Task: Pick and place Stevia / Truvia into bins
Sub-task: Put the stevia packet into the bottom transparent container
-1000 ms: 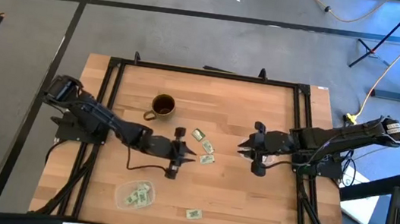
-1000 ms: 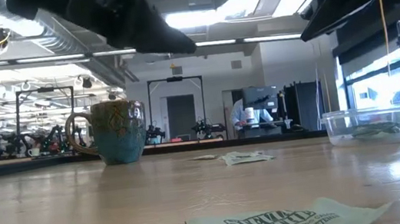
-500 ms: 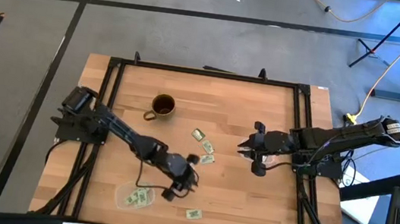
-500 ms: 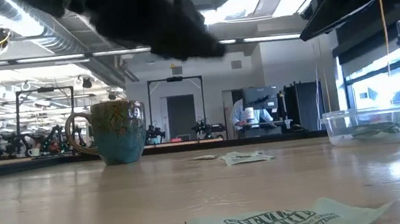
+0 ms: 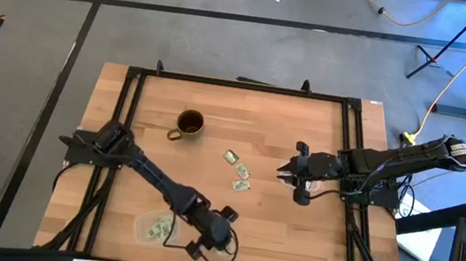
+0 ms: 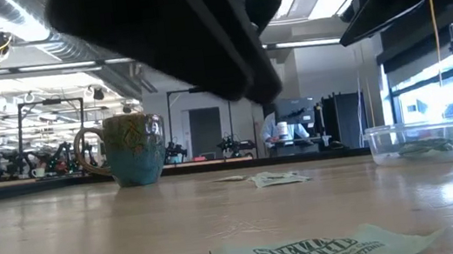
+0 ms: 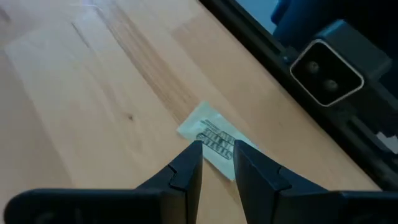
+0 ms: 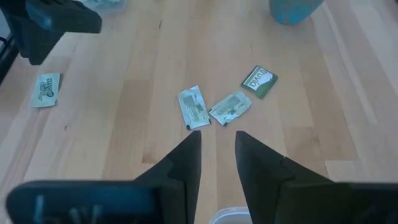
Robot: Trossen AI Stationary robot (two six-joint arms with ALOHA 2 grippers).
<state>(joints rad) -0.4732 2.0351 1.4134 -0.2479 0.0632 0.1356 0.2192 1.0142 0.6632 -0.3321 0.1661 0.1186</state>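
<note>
Stevia sachet partly hidden behind left pincer tips

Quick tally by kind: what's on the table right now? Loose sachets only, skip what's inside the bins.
Loose sachets: 4 (three clustered mid-table, one under the left arm)
Clear bins: 2
Mug: 1
Total: 7
Sachets already inside the bins can't be counted from these views.
</note>
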